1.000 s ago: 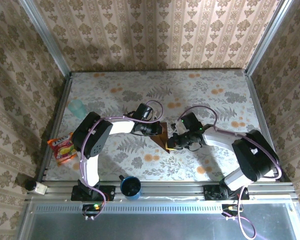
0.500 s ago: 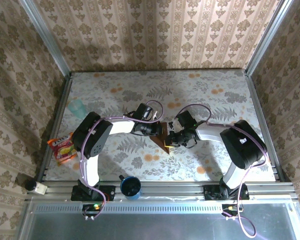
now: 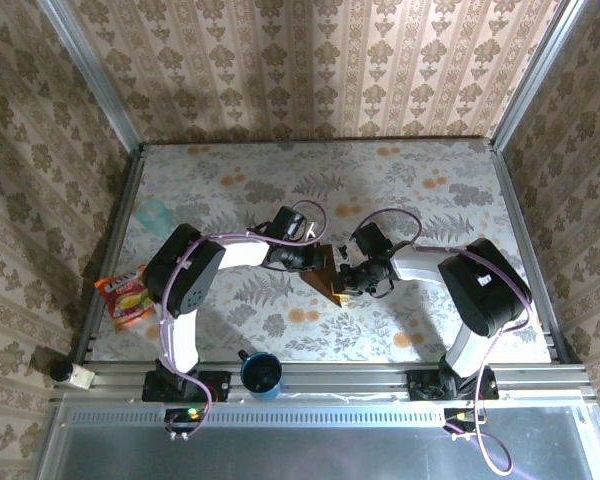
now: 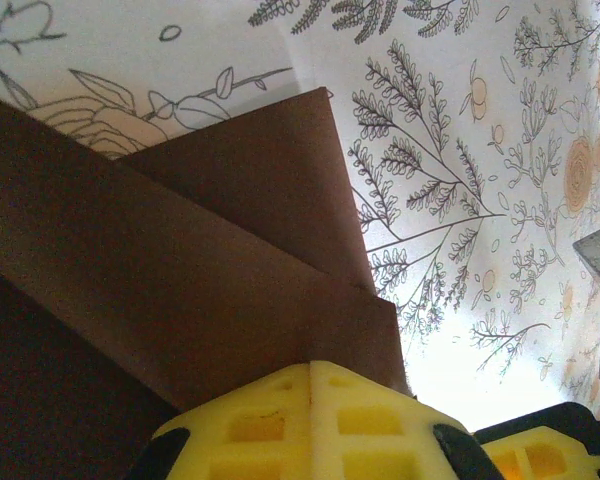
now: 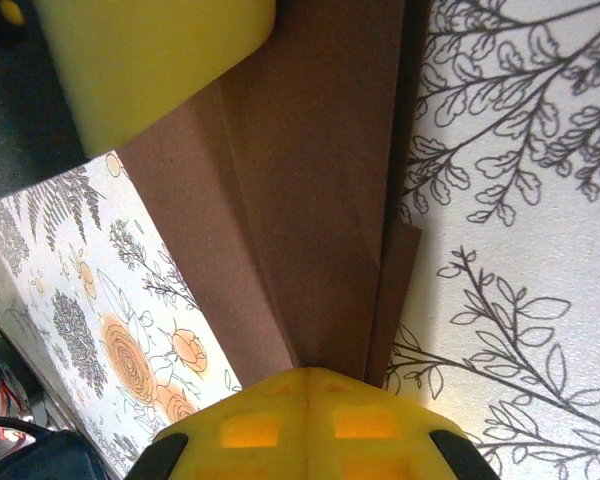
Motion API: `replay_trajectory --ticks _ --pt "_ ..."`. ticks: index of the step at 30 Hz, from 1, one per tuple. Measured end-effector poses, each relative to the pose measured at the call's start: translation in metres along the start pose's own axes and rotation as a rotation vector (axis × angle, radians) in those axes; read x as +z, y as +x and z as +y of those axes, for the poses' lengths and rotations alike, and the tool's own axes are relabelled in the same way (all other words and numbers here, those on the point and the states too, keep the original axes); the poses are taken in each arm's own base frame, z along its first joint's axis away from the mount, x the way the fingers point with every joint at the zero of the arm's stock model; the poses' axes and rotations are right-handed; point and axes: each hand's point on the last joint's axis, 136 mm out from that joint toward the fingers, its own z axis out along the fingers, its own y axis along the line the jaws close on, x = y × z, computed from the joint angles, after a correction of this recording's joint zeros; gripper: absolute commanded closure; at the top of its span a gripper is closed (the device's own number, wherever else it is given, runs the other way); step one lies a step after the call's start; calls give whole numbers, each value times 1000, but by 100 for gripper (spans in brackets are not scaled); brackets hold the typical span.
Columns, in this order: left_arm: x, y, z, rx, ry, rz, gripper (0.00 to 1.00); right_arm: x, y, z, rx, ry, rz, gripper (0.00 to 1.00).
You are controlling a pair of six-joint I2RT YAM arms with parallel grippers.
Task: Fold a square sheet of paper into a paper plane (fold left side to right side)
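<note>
The dark reddish-brown paper lies mid-table, partly folded into a pointed wedge with overlapping flaps, tip toward the near edge. My left gripper is shut, its yellow fingertips resting on the layered paper at its far end. Shut too, my right gripper has its yellow fingertips down on the paper where the creases run together. Whether either pinches a layer is hidden by the pads. The left gripper's yellow finger shows at the top left of the right wrist view.
A dark blue cup stands at the near edge between the arm bases. An orange snack packet lies at the left edge, and a pale green cup stands behind it. Metal rails border the floral table.
My right gripper has moved down onto the paper's right side and tip. The left gripper has stayed on the paper's far end.
</note>
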Motion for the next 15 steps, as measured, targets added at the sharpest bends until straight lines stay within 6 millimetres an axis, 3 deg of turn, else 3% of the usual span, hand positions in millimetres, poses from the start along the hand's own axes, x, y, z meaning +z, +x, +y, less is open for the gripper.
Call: replay_trajectory --ticks 7,12,15 --pt "-13 -3 -3 9 -15 -34 100 1 1 -2 -13 -8 -3 100" --pt "-28 -3 -19 45 23 -77 100 2 1 -2 -13 -17 -1 100" --pt "-26 3 -29 57 49 -80 100 2 1 -3 -11 -17 0 100"
